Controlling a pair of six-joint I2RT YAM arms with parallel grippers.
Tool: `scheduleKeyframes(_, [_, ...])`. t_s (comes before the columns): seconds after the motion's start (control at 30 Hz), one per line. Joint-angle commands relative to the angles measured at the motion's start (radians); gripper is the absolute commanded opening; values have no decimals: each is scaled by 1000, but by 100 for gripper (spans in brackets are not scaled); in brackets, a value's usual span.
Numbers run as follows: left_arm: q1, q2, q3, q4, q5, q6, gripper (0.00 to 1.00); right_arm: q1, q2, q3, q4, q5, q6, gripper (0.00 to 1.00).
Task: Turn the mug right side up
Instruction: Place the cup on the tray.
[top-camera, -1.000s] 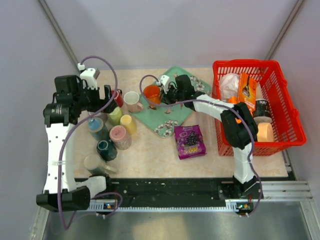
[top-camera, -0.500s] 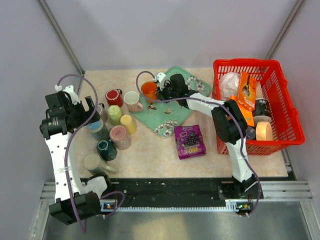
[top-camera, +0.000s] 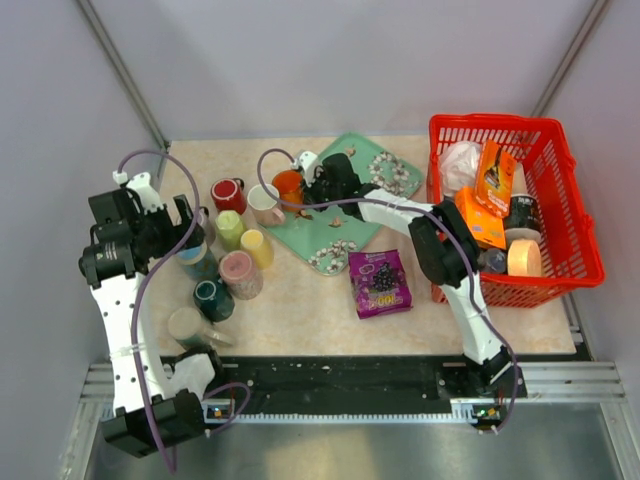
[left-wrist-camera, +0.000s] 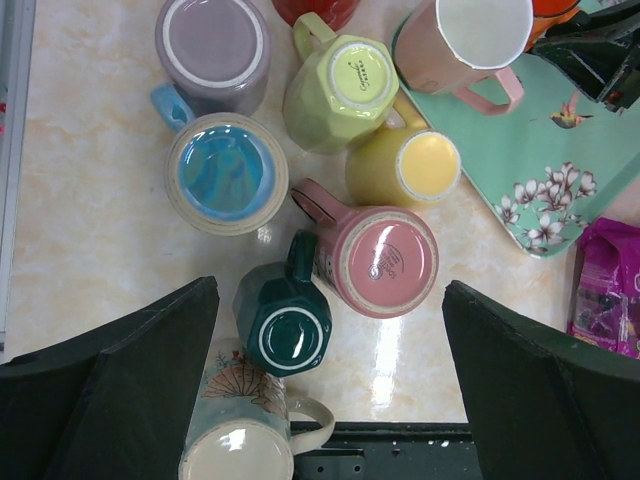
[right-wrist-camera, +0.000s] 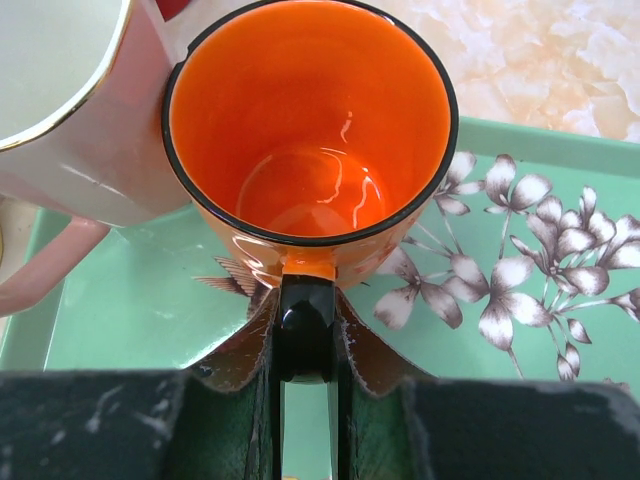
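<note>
An orange mug (top-camera: 289, 186) with a black handle stands upright, mouth up, on the left corner of the green floral tray (top-camera: 345, 228). My right gripper (top-camera: 312, 190) is shut on its handle (right-wrist-camera: 305, 325); the orange inside (right-wrist-camera: 310, 130) is empty. My left gripper (top-camera: 192, 224) is open and empty, hovering above a cluster of mugs. Under it in the left wrist view, a pink mug (left-wrist-camera: 385, 262), a dark green mug (left-wrist-camera: 290, 332), a lime mug (left-wrist-camera: 345, 85) and a purple mug (left-wrist-camera: 213, 50) stand bottom up.
A blue mug (left-wrist-camera: 225, 172) is mouth up and a yellow mug (left-wrist-camera: 415, 165) bottom up; a floral mug (left-wrist-camera: 240, 430) lies on its side. A pale pink mug (top-camera: 265, 202) touches the orange one, with a red mug (top-camera: 228, 193) beside it. There is a purple packet (top-camera: 380, 282) and a red basket (top-camera: 590, 255) on the right.
My right gripper has carried the orange mug leftward to the tray's left corner. My left arm has pulled back left, away from the red mug.
</note>
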Motion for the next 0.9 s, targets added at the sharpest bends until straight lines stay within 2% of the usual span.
scheduleKeyframes(0.0, [7,0,21,52,35,0,99,9,46,73,63,38,22,6])
scheduleKeyframes(0.13, [8,12,27,53,41,-1,99,11,41,65,50,41,47,29])
scheduleKeyframes(0.3, [8,17,22,65,69,-4,99,11,-8,41,50,47,55,43])
scheduleKeyframes(0.53, [7,57,7,41,205,91,99,7,-164,-19,24,51,91,54])
scheduleKeyframes(0.63, [2,106,8,12,267,160,99,9,-246,-64,13,38,105,64])
scheduleKeyframes(0.77, [-36,198,14,-42,281,264,99,9,-347,-111,-27,2,122,70])
scheduleKeyframes(0.87, [-75,248,5,-41,262,276,99,7,-430,-180,-71,-46,134,70])
